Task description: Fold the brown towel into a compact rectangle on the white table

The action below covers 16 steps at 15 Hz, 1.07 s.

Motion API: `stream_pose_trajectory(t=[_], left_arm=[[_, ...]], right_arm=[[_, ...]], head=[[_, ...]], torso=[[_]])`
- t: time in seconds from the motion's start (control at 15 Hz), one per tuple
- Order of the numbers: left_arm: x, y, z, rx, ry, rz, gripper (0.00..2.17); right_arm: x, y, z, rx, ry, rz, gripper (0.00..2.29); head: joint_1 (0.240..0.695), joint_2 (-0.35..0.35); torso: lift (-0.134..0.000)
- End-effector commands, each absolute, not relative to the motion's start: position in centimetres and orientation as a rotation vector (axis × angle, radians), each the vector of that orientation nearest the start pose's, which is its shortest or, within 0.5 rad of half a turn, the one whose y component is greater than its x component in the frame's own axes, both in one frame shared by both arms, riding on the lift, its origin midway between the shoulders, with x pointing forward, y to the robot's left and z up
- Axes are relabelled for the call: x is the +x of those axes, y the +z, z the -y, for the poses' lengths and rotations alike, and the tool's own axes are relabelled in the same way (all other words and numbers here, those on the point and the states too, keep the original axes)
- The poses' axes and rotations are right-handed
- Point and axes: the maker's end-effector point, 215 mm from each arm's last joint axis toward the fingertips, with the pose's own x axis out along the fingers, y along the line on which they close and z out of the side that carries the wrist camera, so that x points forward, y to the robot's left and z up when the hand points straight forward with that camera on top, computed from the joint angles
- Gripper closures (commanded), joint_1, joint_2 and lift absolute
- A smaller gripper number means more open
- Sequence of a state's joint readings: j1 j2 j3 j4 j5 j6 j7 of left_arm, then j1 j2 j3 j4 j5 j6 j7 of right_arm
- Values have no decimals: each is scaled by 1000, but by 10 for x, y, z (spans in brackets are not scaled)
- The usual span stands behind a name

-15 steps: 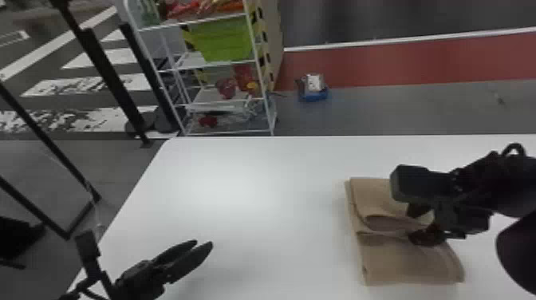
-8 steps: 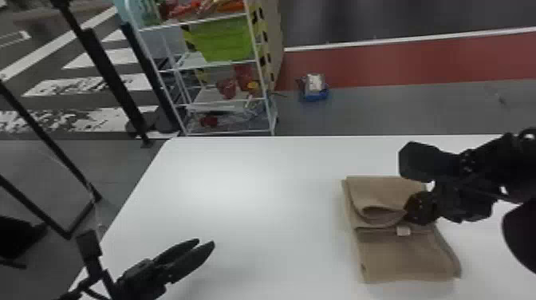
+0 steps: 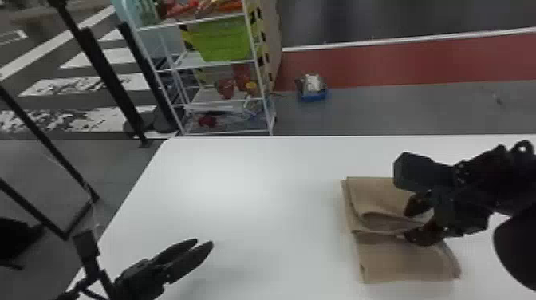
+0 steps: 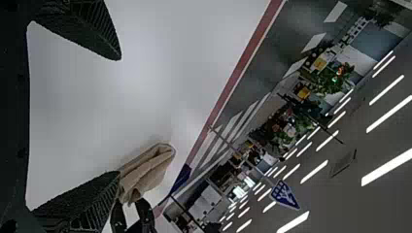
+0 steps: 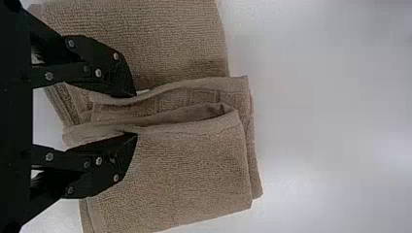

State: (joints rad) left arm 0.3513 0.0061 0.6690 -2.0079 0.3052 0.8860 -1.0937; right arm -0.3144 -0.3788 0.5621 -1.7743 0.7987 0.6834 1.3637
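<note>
Table [image 3: 247, 175]: white, smooth top, pale sheen. With the head view's far edge taken as 12 o'clock and readings made from the middle of the visible top, the far edge runs straight and a rounded corner stands at 10 o'clock. A soft shadow falls on the surface at about 8 o'clock.

Lying directly on the top, at about 3 o'clock: one brown towel [image 3: 399, 263], looped pile, folded in several layers. Its 12 o'clock portion is doubled over, with an open, curved fold facing the towel's middle; its 6 o'clock portion lies flatter. Layer edges at the towel's 9 o'clock side are not flush.
</note>
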Motion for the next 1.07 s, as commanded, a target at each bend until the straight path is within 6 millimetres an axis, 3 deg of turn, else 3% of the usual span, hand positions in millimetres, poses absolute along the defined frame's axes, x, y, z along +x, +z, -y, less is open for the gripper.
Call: stream_pose_trajectory(t=[0.0,0.27,0.33,0.47,0.6,1.0], left_arm=[[360,-402,-319,-602,-508,-433,33],[359,-403,-320,-604,-507,-434,33],[359,-403,-320,-604,-507,-434,33],[359,-403,-320,-604,-507,-434,33],[359,-403,-319,-605,-509,-434,33],[360,-401,-317,-602,-515,-433,33]], right_arm=[[480,-427,115,-1005,1142,-808,714],[479,-437,119,-1041,1140,-828,734],[480,-437,118,-1038,1141,-829,893],[480,-438,117,-1042,1147,-826,971],[482,-435,113,-1026,1155,-815,1150],[495,-417,115,-940,1139,-787,1325]], head=[[695,265],[695,267],[695,265],[695,265],[695,266],[695,267]], torso=[[-124],[-124],[-124],[-124],[-124],[-124]])
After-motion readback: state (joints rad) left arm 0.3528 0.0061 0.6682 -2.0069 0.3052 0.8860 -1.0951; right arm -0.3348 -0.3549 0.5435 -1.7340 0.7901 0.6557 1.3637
